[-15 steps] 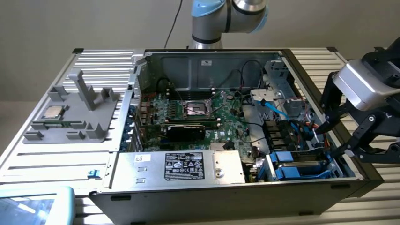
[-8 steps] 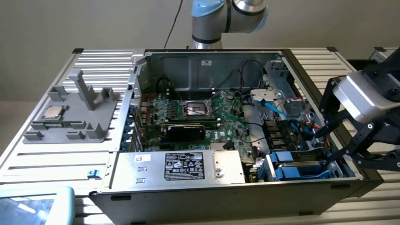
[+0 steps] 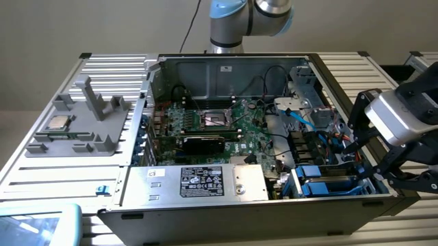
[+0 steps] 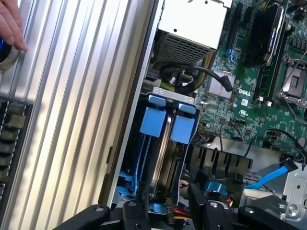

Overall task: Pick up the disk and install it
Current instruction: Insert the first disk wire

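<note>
The disk (image 3: 327,185), silver and clipped in a bright blue frame, sits upright in the drive bay at the front corner of the open computer case, on the exterior view's right. In the wrist view the disk (image 4: 165,143) is edge-on, between two blue tabs. My gripper (image 3: 375,166) hangs over the case's wall just beyond the bay. It is open, its black fingers (image 4: 136,215) spread on either side of the bay's end. Nothing is between them, and I cannot tell whether they touch the blue frame.
The case holds a green motherboard (image 3: 219,125), a silver power supply box with a black label (image 3: 202,182) and loose cables. A grey fixture (image 3: 82,125) with a small processor chip (image 3: 58,123) stands on the ribbed table. A person's hand (image 4: 9,24) rests on the table.
</note>
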### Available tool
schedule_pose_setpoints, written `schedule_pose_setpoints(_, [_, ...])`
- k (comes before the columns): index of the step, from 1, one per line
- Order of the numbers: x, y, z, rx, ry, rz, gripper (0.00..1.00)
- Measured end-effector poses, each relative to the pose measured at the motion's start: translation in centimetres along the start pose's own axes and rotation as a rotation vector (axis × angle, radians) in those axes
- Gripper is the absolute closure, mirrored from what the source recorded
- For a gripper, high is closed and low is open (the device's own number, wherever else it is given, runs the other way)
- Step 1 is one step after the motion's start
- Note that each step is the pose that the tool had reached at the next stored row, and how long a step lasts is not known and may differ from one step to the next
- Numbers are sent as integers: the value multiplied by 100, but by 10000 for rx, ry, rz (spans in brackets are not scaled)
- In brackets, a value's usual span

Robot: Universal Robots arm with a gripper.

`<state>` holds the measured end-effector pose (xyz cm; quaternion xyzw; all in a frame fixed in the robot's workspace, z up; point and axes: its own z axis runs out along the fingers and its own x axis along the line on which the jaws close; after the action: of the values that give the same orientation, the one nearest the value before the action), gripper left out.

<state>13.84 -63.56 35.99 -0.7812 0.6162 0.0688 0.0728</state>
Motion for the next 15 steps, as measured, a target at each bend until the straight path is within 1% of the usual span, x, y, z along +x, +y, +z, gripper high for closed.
schedule_pose_setpoints(2, [10, -18, 13, 6, -89, -22, 54])
schedule_pose_setpoints(3, [15, -18, 17, 10, -153, -22, 54])
schedule_pose_setpoints(4, [20, -16, 19, 8, -203, -18, 54])
schedule_pose_setpoints(6, [25, -16, 23, -2, -231, -15, 54])
schedule_pose_setpoints(7, [35, -14, 25, -1, -272, -16, 54])
schedule_pose_setpoints(8, [53, -9, 27, 4, -343, -14, 54])
schedule_pose_setpoints(9, [73, -5, 29, 18, -438, -14, 54])
schedule_pose_setpoints(10, [92, -1, 28, 38, -562, -15, 54])
schedule_pose_setpoints(11, [111, 2, 27, 63, -705, -17, 54])
schedule_pose_setpoints(13, [135, 7, 26, 145, -1066, -24, 54])
schedule_pose_setpoints(14, [148, 10, 26, 181, -1219, -28, 54])
schedule_pose_setpoints(15, [167, 14, 26, 205, -1327, -30, 54])
